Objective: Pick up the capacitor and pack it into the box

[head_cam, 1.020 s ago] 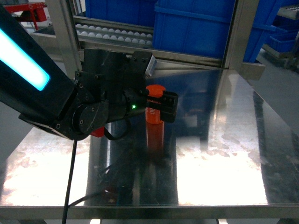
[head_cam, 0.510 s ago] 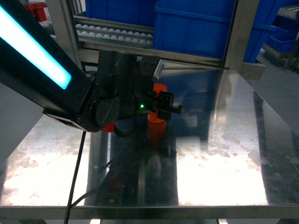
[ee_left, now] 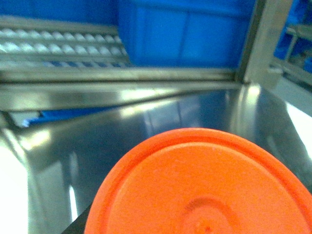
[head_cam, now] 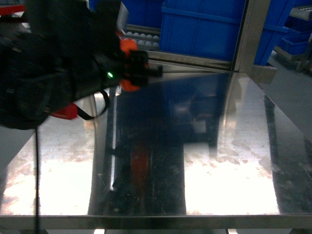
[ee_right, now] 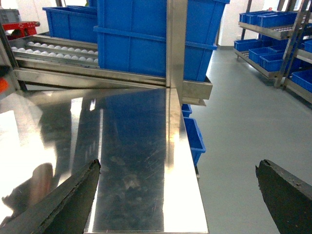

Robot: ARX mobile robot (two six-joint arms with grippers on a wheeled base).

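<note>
1. While the left tool (head_cam: 141,70) hangs above the steel table (head_cam: 234,161), it's clamped on the orange capacitor (head_cam: 127,46), up at the far left near the blue bins (head_cam: 204,29).
2. Up close, the capacitor's round orange end fills the left wrist view.
3. Right tool (ee_right: 178,195): spread wide over the table's edge, gripping nothing.

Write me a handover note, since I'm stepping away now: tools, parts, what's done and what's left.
Left tool: shut on the orange capacitor, held clear above the steel table; its orange end fills the left wrist view.
Right tool: open, empty, over the table's right edge.
Done: capacitor picked.
Left: pack it into the box, which is in none of the views. Blue bins stand behind the table.
</note>
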